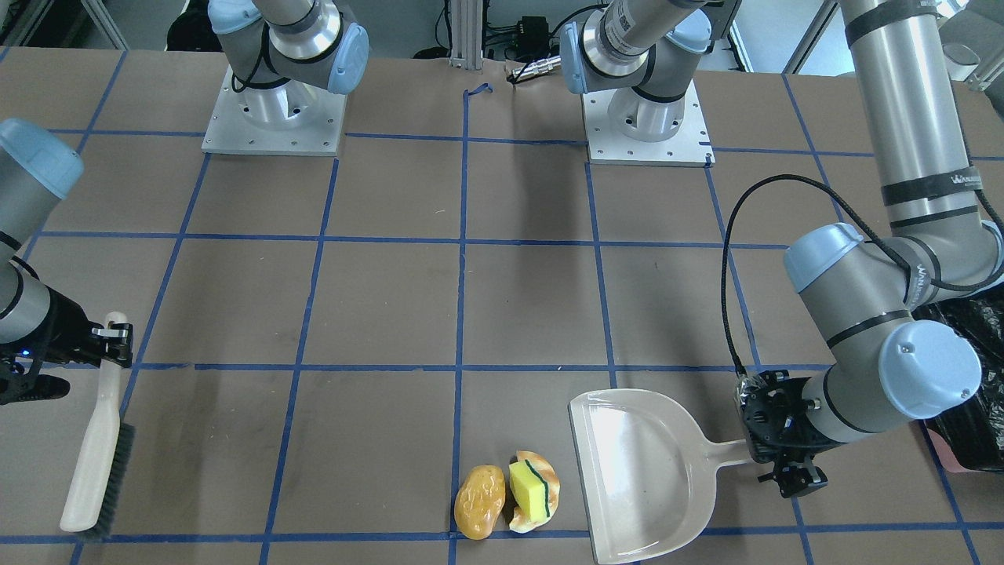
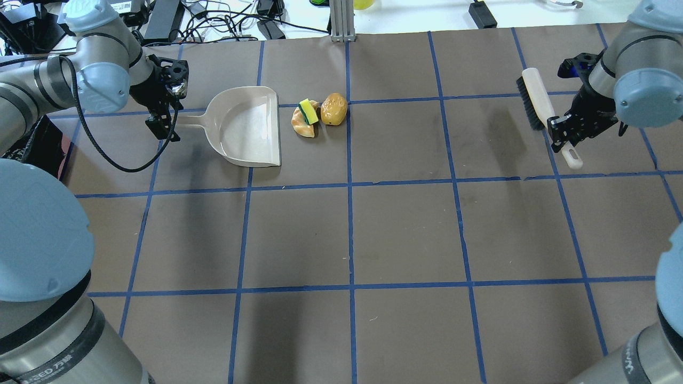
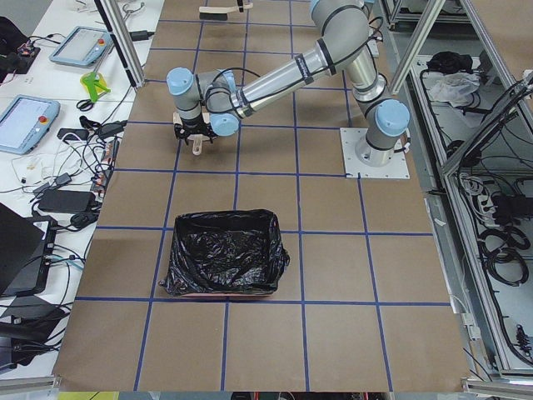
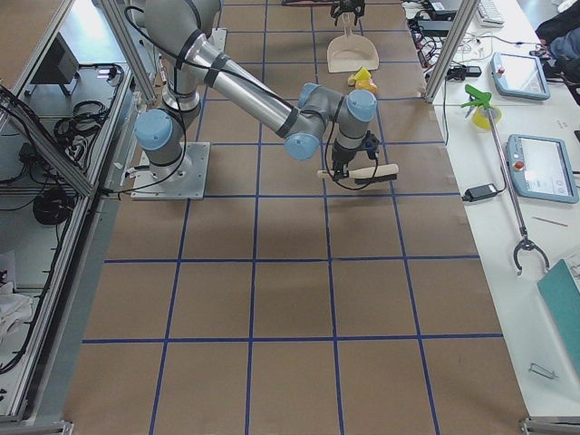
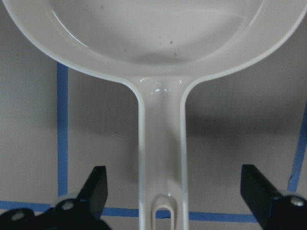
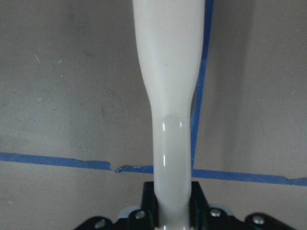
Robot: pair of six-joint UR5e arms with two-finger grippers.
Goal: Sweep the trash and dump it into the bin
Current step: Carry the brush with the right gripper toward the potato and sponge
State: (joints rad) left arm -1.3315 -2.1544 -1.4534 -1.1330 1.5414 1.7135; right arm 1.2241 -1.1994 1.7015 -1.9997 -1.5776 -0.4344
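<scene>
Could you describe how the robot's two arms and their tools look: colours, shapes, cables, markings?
Both the left arm and the right arm are silver-grey round tubes with light blue caps at the joints. The left arm carries black bands with white lettering and a looping black cable. The left tool and right tool are black, with two fingers each.

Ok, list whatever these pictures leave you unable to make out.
- Bin: in the front-facing view it is cut by the right edge and hidden behind the left arm. In the exterior left view it is too small to tell what lies in its crinkled bag.
- Bread crescent: partly covered by the sponge block in both table views.
- Brush: its bristles lie beyond the top edge of the right wrist view.
</scene>
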